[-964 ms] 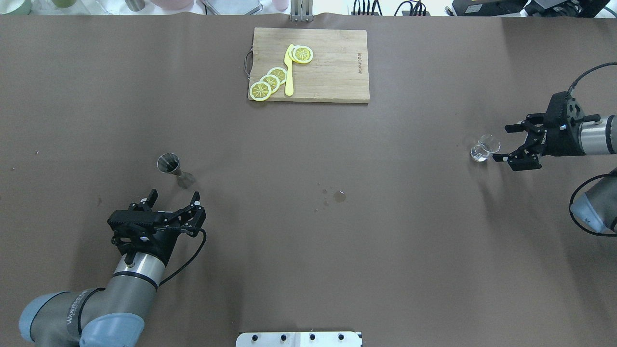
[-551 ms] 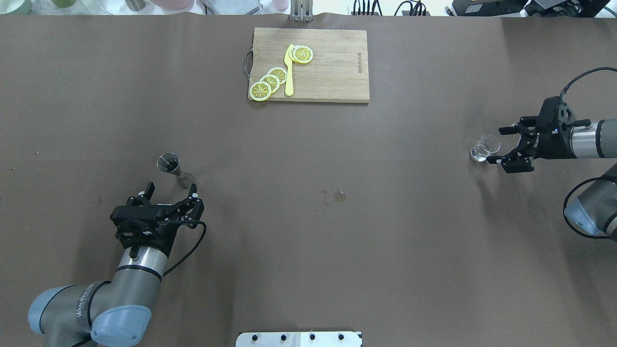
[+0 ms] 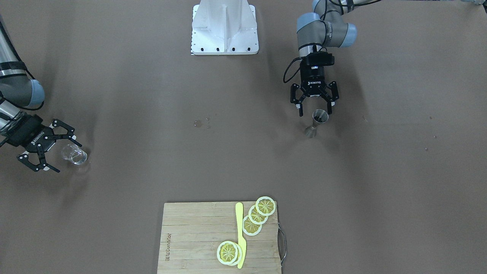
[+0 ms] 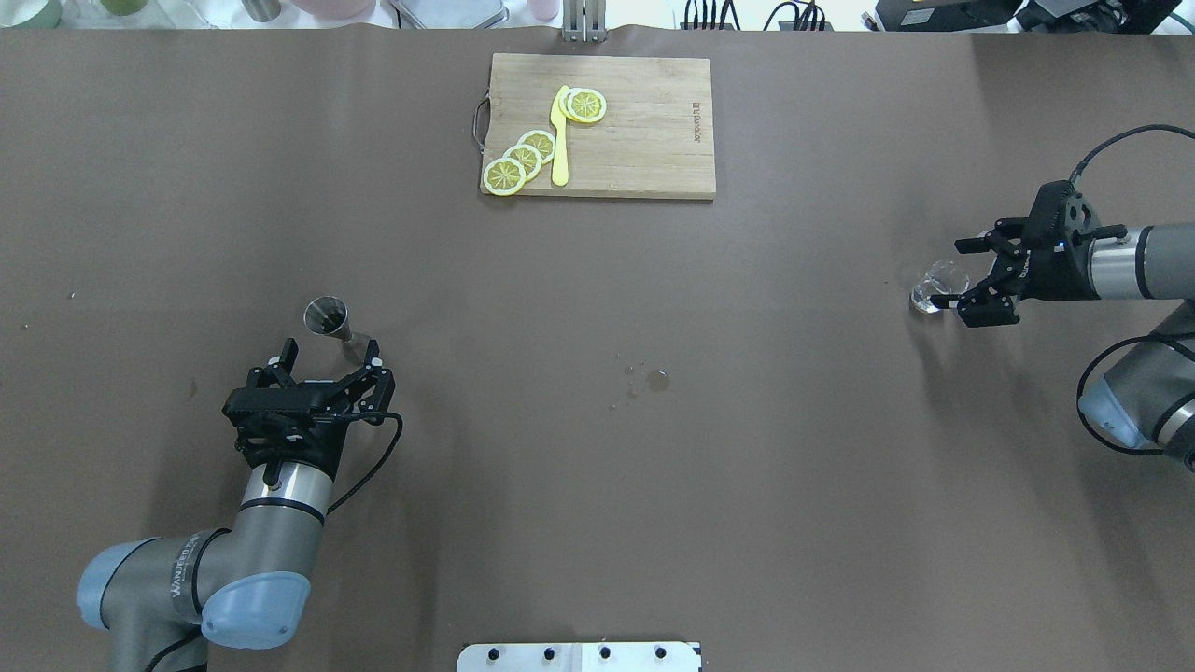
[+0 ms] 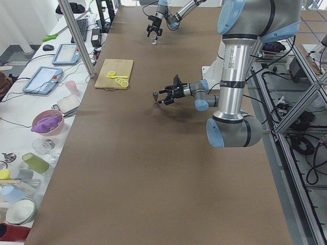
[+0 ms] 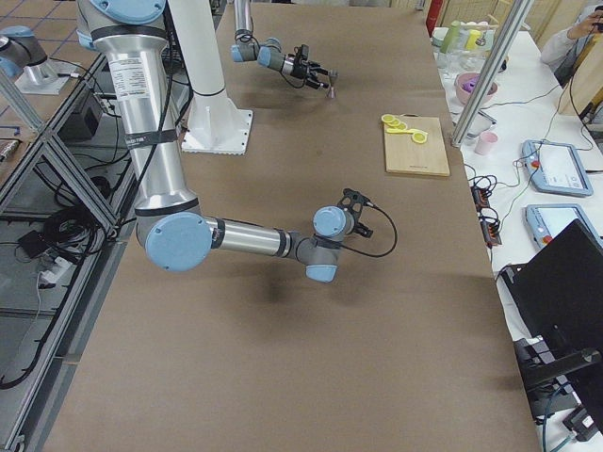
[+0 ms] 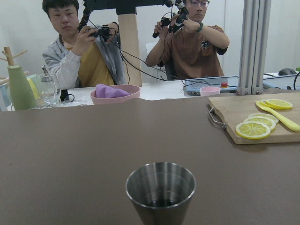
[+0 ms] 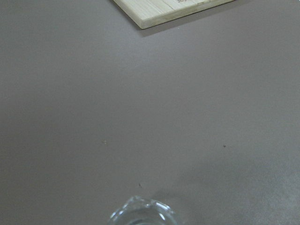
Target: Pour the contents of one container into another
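A steel jigger (image 4: 327,317) stands upright on the brown table, left of centre, with a little dark liquid in its cup (image 7: 160,190). My left gripper (image 4: 329,353) is open just behind it, and its fingers flank the jigger's upper cup without touching it. A small clear glass (image 4: 938,285) with liquid stands at the far right. My right gripper (image 4: 948,274) is open, its fingertips reaching either side of the glass (image 3: 74,154). In the right wrist view only the glass rim (image 8: 140,215) shows, at the bottom edge.
A wooden cutting board (image 4: 644,131) with lemon slices (image 4: 523,159) and a yellow knife (image 4: 560,140) lies at the far middle. A few spilled drops (image 4: 658,379) mark the table centre. Operators sit beyond the far edge (image 7: 93,51).
My left gripper has moved forward until its open fingers reach the jigger's upper cup. My right gripper has moved left, bringing its open fingers around the glass.
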Action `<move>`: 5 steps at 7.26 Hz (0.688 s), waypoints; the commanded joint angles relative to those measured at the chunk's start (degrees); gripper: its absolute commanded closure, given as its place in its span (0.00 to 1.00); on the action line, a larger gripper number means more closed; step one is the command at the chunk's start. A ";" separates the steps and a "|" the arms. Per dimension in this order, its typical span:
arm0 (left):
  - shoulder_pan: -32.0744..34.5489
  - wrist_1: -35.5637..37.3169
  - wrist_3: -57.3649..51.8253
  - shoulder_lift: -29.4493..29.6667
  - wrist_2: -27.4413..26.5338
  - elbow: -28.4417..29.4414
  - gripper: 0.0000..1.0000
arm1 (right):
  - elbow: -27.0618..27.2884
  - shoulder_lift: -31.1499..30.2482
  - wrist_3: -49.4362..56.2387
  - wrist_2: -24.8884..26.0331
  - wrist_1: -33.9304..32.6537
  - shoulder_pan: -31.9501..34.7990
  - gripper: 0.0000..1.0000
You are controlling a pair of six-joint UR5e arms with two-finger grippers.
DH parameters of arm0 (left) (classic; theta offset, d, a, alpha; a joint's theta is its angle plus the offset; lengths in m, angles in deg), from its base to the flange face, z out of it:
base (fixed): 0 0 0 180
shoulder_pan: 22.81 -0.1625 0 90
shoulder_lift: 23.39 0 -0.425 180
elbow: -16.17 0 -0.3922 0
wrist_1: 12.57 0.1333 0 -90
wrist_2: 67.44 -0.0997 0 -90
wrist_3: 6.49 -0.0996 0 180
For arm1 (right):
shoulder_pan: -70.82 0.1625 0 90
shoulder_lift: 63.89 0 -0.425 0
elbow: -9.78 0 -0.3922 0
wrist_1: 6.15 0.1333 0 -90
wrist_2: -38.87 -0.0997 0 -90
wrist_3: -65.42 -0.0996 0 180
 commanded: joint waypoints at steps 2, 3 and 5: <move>0.65 0.18 1.05 1.71 -0.11 1.91 0.02 | -0.14 0.07 0.03 0.72 1.11 -0.30 0.02; 1.01 0.10 1.13 1.88 -0.11 2.87 0.02 | -0.49 0.07 0.03 1.24 1.99 -0.39 0.02; 1.45 -0.51 1.14 1.97 -0.20 3.32 0.02 | -0.49 -0.02 0.03 1.25 3.75 -0.39 0.02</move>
